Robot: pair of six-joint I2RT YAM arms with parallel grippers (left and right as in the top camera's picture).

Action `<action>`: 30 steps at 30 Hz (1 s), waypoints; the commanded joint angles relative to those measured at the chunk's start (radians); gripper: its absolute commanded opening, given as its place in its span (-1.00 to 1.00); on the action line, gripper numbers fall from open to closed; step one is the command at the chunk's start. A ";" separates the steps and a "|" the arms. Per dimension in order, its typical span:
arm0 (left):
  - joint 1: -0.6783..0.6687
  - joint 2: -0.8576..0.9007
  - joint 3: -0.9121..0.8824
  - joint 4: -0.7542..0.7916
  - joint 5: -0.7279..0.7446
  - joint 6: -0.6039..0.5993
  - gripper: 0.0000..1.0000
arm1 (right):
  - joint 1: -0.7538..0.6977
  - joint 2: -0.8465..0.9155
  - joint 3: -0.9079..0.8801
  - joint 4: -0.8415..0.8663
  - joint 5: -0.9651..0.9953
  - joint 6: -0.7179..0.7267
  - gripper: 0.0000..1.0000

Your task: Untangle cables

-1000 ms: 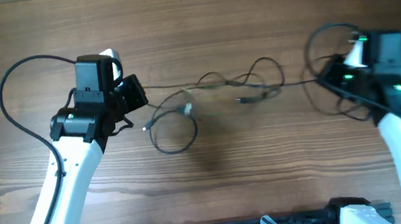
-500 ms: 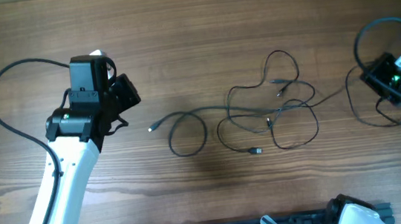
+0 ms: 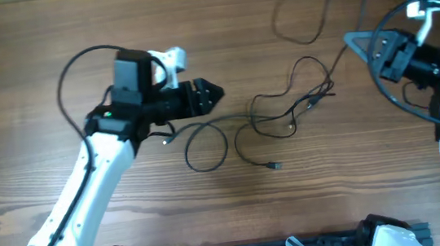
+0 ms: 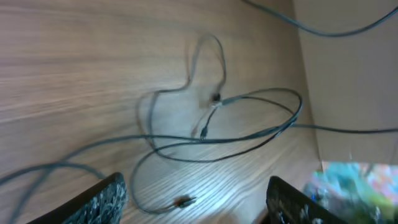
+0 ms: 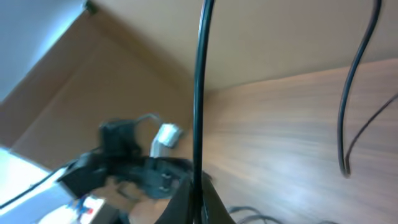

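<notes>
Status, near edge outward. Loose plug (image 3: 274, 165) lies alone on table (image 3: 31, 44) nearest the bases, its tail curving up into the pile. Next out is a round loop (image 3: 206, 147), laid flat, free end just below left gripper (image 3: 215, 95). Cables (image 3: 289, 114) knot up mid-table right of that loop, with several crossings, not separated. Left gripper hovers beside them, jaws apart, nothing between them. Right gripper (image 3: 356, 41) is pinched shut on one strand (image 3: 329, 3). That strand arcs to the far edge, end lying clear of the pile; its other side drops back into the knot.

Judgement: early-to-mid. One strand partly drawn out, loop and near plug spread. Central crossings all left to do.

Views: left wrist shows what overhead can't resolve, a small connector (image 4: 214, 98) right at a crossing, and the wide gap between its fingers (image 4: 102, 200). Right wrist confirms the clamp on the strand but shows just a bit of the knot at its bottom edge, and the blurred left arm (image 5: 130, 168) beyond. Only overhead gives the full layout.
</notes>
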 commanded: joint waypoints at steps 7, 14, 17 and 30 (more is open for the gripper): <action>-0.173 0.114 0.003 0.140 0.051 0.031 0.54 | 0.330 -0.021 0.038 -0.150 0.459 0.133 -0.91; -0.207 0.172 0.003 0.160 0.044 0.031 0.54 | 0.471 0.032 0.334 -0.542 0.853 0.035 -0.91; -0.233 0.194 0.003 0.173 0.045 0.031 0.55 | 0.508 0.075 0.446 -0.592 0.867 0.065 -0.91; -0.314 0.205 0.003 0.212 0.049 0.027 0.64 | 0.555 0.118 0.533 -0.227 0.723 0.256 -0.91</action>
